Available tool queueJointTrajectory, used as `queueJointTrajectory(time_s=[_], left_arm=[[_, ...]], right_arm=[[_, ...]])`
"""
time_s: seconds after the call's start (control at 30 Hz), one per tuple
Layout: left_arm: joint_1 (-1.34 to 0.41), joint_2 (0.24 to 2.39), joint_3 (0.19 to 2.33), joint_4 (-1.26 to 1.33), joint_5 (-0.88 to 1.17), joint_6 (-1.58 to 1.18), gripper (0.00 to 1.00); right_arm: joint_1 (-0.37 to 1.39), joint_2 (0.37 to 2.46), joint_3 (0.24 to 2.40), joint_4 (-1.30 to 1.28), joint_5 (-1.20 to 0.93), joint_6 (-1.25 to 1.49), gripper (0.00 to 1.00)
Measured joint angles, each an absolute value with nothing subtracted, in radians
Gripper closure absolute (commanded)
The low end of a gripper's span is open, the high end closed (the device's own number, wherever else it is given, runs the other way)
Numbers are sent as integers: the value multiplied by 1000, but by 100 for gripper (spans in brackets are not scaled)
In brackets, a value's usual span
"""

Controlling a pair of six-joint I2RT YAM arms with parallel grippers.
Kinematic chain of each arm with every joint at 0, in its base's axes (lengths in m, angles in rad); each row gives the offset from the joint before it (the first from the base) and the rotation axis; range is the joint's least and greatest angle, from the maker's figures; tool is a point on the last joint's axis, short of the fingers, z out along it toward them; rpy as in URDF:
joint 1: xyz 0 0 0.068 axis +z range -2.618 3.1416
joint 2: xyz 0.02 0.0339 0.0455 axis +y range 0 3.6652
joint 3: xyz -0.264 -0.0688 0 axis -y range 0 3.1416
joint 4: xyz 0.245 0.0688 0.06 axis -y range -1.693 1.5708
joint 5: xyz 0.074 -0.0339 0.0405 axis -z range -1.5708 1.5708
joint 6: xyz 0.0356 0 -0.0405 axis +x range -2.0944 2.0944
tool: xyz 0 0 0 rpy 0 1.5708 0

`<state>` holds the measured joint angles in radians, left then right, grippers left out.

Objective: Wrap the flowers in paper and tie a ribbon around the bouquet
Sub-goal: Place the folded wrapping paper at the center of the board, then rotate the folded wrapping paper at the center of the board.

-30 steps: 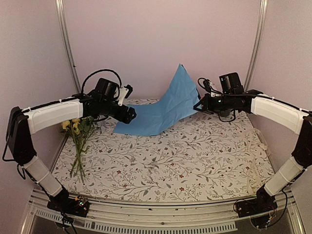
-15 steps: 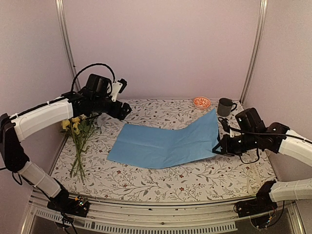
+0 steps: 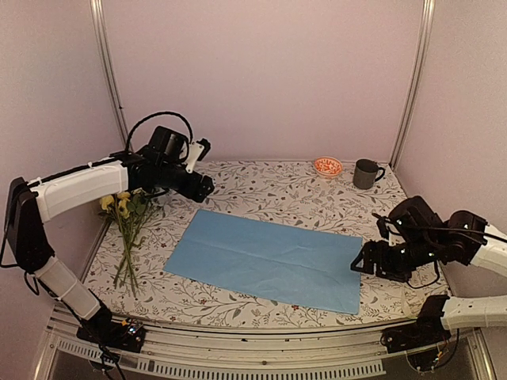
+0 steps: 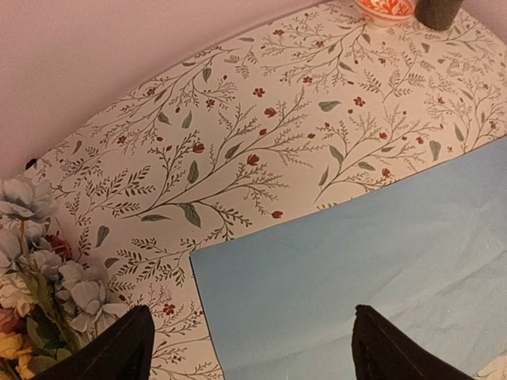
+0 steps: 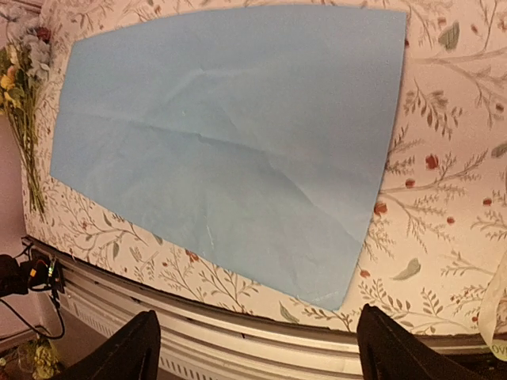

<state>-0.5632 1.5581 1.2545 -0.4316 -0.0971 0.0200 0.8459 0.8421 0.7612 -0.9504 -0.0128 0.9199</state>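
Top view. Shows the left arm stretched along the left side, elbow high, with the left pincer point(image 3: 207, 188) held above the worktop point(image 3: 277, 198) by the far-left corner of the paper point(image 3: 265, 257). Shows the right arm folded low at the right side, with the right pincer point(image 3: 363, 261) just off the sheet's right edge. Finds the paper spread flat mid-worktop, light blue face up, its near-right corner close to the front edge. Places the flowers point(image 3: 127, 214) along the left edge, blooms far, stems near, just clear of the sheet. Leaves bare cloth behind the sheet, up to an orange bowl point(image 3: 327, 165) and a dark mug point(image 3: 365, 172) at the back.

Left wrist view. Shows the fingers point(image 4: 119, 348) spread apart with nothing between them, over the sheet's corner and the pale blooms at left.

Right wrist view. Shows both fingers wide apart and holding nothing, above the front rail point(image 5: 238, 332), with the whole sheet lying ahead.
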Motion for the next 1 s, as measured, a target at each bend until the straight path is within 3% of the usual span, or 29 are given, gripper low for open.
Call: queueJointTrajectory(time_s=[0.07,0.27,0.47,0.63,0.83,1.0], left_arm=[[-575,1570,1269,-453,-106,26,15],[-714,1638,1298,-565,-141,-1,22],[-828,1541,1007,-641,-56,-166,36],[-882,1441,871,-677,2,-346,37],[-881,1422,704,-593,68,-493,41],[-847,1459,689,-491,59,-534,40]], right_arm=[[844,925,868,-952,41,875,1],[739,1329,1057,-837,66,594,1],[617,1783,1302,-759,-75,308,1],[601,2067,1572,-750,-197,130,2],[598,2254,1767,-799,-305,-24,21],[593,2264,1751,-819,-449,-93,42]])
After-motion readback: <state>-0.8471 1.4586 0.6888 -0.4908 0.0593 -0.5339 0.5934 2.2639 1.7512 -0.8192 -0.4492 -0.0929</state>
